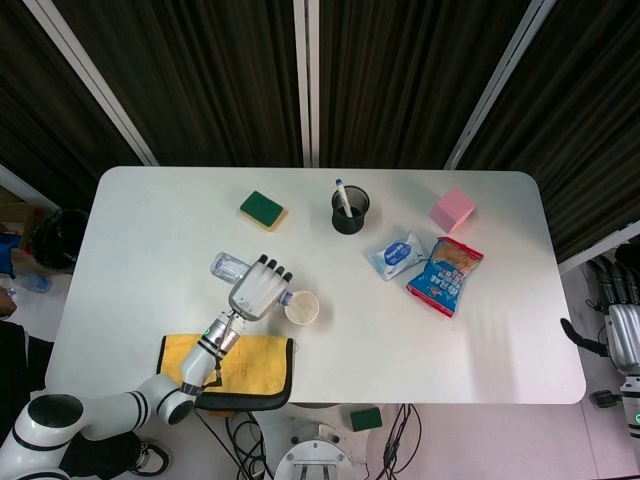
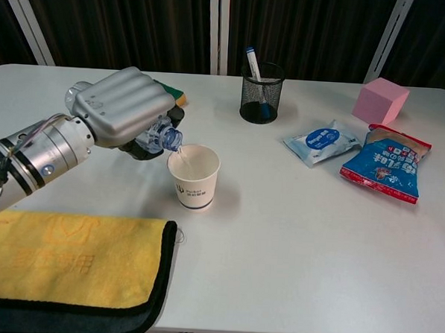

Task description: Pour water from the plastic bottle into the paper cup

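Observation:
My left hand point(image 2: 125, 109) point(image 1: 256, 290) grips the clear plastic bottle point(image 1: 229, 268), tipped on its side with the open neck point(image 2: 170, 139) over the rim of the white paper cup point(image 2: 193, 176) point(image 1: 302, 308). A thin stream of water runs from the neck into the cup. The hand covers most of the bottle in the chest view. The cup stands upright on the table, just right of the hand. My right hand point(image 1: 622, 335) hangs off the table's right side, low at the frame edge, with nothing in it and its fingers only partly seen.
A yellow cloth point(image 2: 61, 259) lies at the front left edge. A green sponge point(image 1: 262, 210) lies behind my left hand. A black mesh pen holder point(image 2: 260, 92), a pink cube point(image 2: 380, 101) and two snack packets point(image 2: 322, 143) point(image 2: 384, 169) sit to the right.

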You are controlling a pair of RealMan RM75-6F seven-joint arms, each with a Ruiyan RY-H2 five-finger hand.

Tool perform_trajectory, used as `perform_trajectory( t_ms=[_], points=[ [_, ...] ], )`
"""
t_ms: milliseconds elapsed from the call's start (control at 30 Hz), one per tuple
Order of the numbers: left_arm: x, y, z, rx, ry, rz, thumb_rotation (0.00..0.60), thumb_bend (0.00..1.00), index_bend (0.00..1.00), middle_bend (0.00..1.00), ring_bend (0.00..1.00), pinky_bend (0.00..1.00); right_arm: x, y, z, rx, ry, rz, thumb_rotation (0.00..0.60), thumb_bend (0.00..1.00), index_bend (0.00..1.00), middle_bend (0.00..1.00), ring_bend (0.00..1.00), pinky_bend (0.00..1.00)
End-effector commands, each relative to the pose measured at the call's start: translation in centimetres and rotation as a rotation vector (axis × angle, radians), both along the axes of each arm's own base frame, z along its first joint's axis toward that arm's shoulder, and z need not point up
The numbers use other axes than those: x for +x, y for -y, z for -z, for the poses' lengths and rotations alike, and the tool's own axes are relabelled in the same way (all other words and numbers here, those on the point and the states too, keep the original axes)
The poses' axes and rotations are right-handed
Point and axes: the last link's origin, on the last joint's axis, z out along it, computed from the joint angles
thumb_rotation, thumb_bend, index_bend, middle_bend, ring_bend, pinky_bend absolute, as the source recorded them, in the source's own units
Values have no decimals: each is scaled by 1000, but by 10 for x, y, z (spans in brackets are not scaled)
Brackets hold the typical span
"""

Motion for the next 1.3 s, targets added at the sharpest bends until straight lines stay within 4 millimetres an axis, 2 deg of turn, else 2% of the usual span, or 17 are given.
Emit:
perform_trajectory(
  t_ms=[33, 633, 867, 1000, 1167, 1300],
  points=[
    [0, 0, 0, 0, -1, -1, 600, 288, 730, 694, 637, 607, 0, 0, 0, -1, 0, 1, 540, 233, 0, 0, 0, 0],
    [5, 0, 0, -72, 128, -42, 600, 289, 740, 701, 643, 605, 0, 0, 0, 1, -1, -1, 539, 234, 0, 0, 0, 0],
    [7, 0, -4, -121, 252, -101, 600, 289, 740, 701, 642, 603, 1, 1, 2, 7, -1, -2, 540, 234, 0, 0, 0, 0],
    [6, -1, -13, -148, 365, -138, 600, 295, 740, 701, 642, 603, 1, 1, 2, 10, -3, 0, 541, 233, 0, 0, 0, 0],
    [-11, -9, -30, -132, 588, -222, 600, 307, 740, 701, 642, 603, 2, 2, 3, 13, -6, -2, 541, 234, 0, 0, 0, 0],
    [-40, -25, -47, -68, 756, -319, 600, 307, 740, 701, 640, 603, 4, 1, 3, 13, -11, -7, 540, 234, 0, 0, 0, 0]
  ],
)
